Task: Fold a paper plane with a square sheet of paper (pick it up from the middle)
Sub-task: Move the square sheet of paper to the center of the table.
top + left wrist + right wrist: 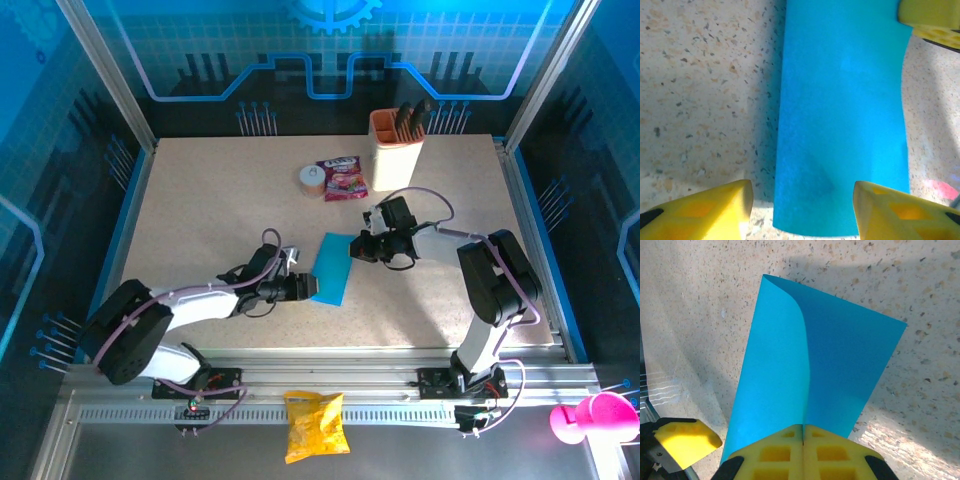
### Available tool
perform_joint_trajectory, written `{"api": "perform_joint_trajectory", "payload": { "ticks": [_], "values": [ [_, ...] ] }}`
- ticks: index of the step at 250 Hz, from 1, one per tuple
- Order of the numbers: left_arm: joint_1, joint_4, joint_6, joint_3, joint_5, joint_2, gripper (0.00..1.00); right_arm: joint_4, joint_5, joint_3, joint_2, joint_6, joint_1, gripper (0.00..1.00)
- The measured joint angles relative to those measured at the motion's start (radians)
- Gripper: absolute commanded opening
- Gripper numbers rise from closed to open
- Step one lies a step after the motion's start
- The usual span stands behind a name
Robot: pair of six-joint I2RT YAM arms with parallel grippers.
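The square sheet of paper point(331, 268) lies near the middle of the bench point(200, 200), between the two hands. It is well apart from the pink-red snack packet point(342, 178) and the beige holder cup point(396, 147) at the far side. The sheet is not flat: one half is turned over the other in a soft curve, and no sharp crease is visible. So I judge that the first fold down the middle is in work and not yet finished.

The right hand point(803, 432) is closed on the paper. In its wrist view the two yellow fingers meet, and the sheet is pinched between them. This grip seems to be there to hold the two layers one over the other, so that they do not spring open or slide on the smooth bench.

The left hand point(802, 200) stands at the opposite end of the sheet with its fingers apart and holding nothing; the blue strip lies just ahead of them. Whether it touches the paper I cannot tell. Probably it is placed there to press along the curved side and make the crease, while the other end is fixed.

The risk is that such thin paper shifts under the pressing, and then the edges do not match.
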Motion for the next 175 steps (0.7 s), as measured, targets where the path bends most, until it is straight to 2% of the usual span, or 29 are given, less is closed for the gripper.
{"api": "perform_joint_trajectory", "payload": {
  "ticks": [81,175],
  "values": [
    [-0.003,0.01,-0.011,-0.005,-0.006,-0.029,0.53,-0.018,0.001,0.005,0.015,-0.022,0.0,0.0],
    [-0.02,0.044,-0.014,-0.005,0.026,0.018,0.52,-0.027,0.0,0.036,0.042,-0.026,0.0,0.0]
  ]
}}
